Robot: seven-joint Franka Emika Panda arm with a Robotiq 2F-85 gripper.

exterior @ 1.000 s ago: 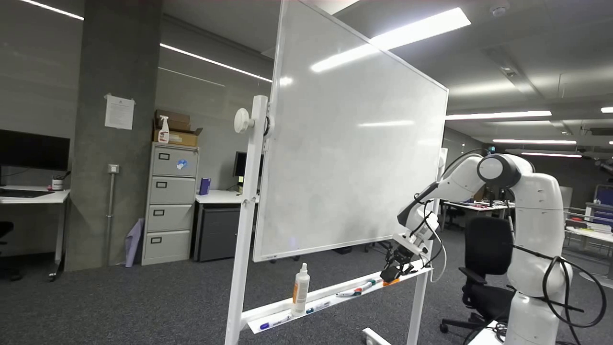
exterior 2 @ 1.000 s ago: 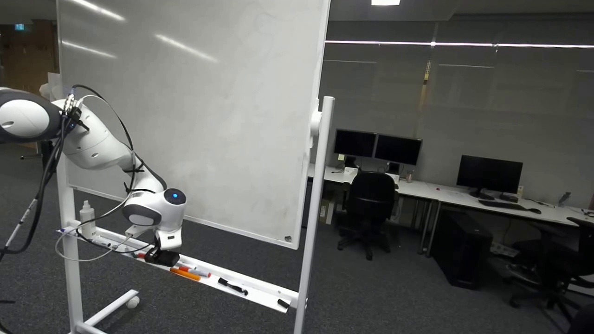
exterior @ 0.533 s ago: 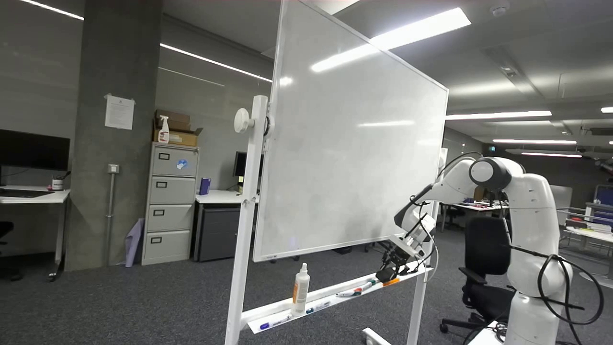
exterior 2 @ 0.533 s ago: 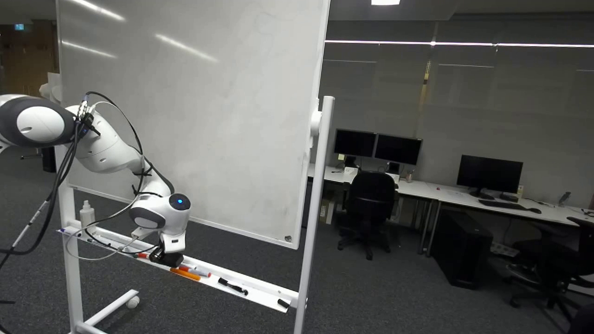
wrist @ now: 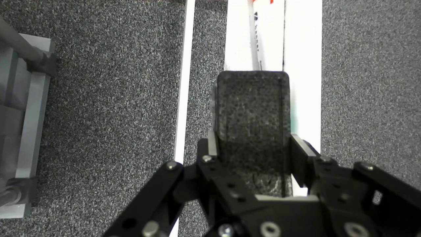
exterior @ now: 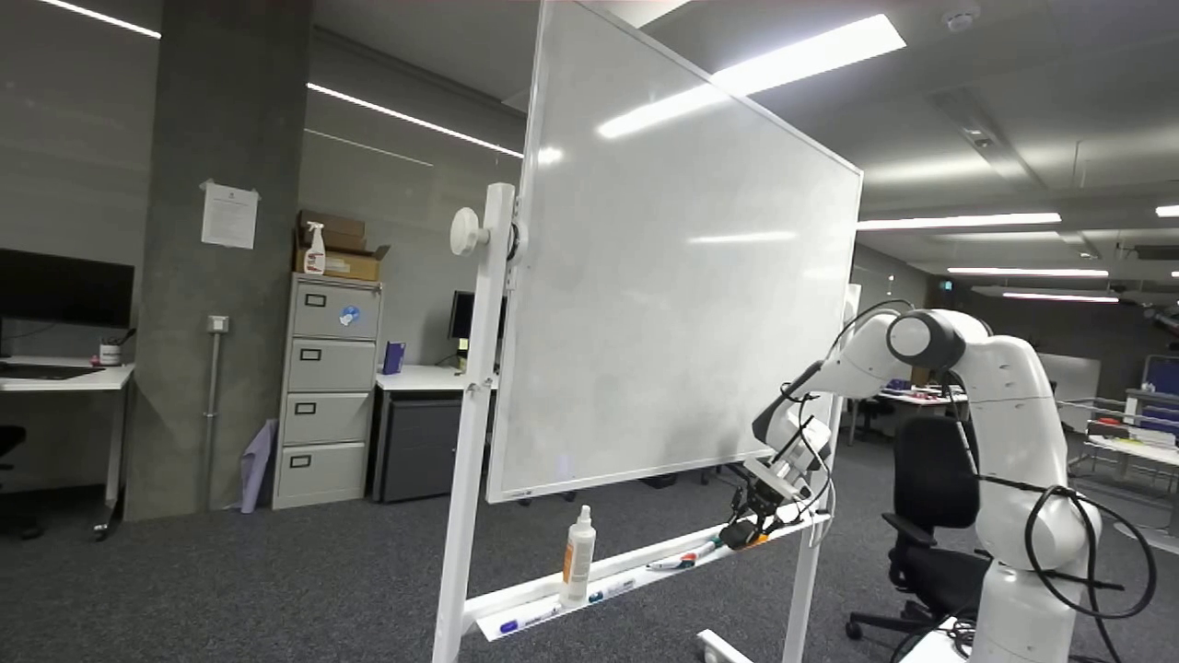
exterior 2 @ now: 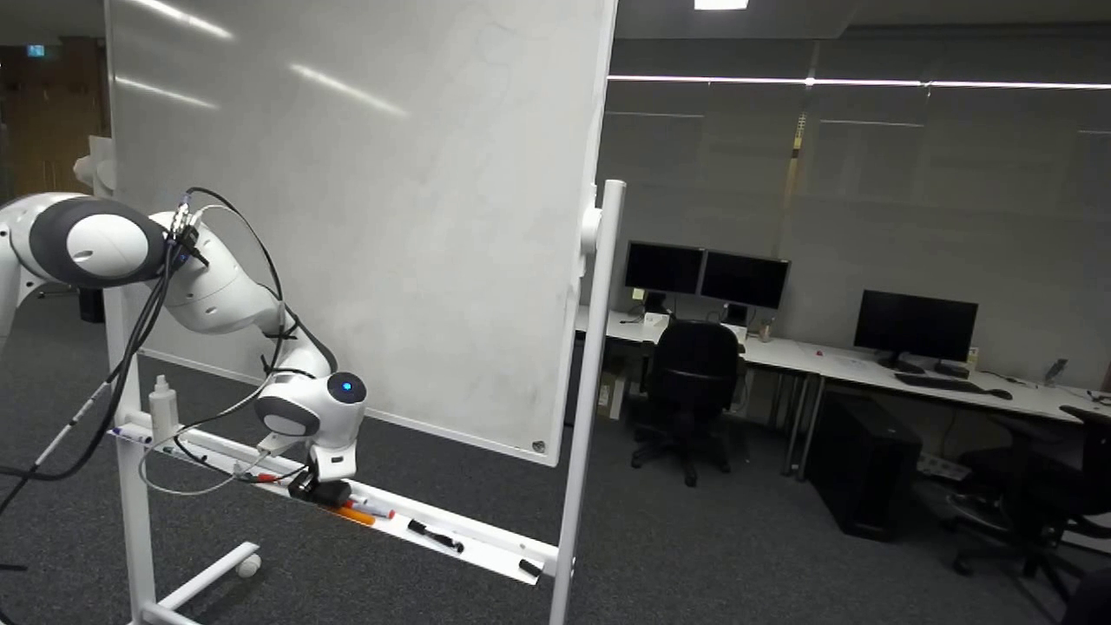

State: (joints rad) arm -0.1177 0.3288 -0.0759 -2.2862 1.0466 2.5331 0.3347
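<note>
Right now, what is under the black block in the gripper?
The white tray and a white marker disappear behind the black block in the wrist view; whatever lies directly underneath is covered.

Arm: smooth white shell, rounded segments. Elbow band, left of frame in exterior view: dark grey, white oval cap set in it. Wrist, lower left: white; dark disc round, blue light lit at centre. Cable bundle: black. Ties: black. Lead: thin, whitish, looped. Right side of frame in exterior view: column white, strap black, cable loop black. Gripper, bottom of wrist view: black links, silver screw, ring-shaped fastener, pale edging on fingertips.
</note>
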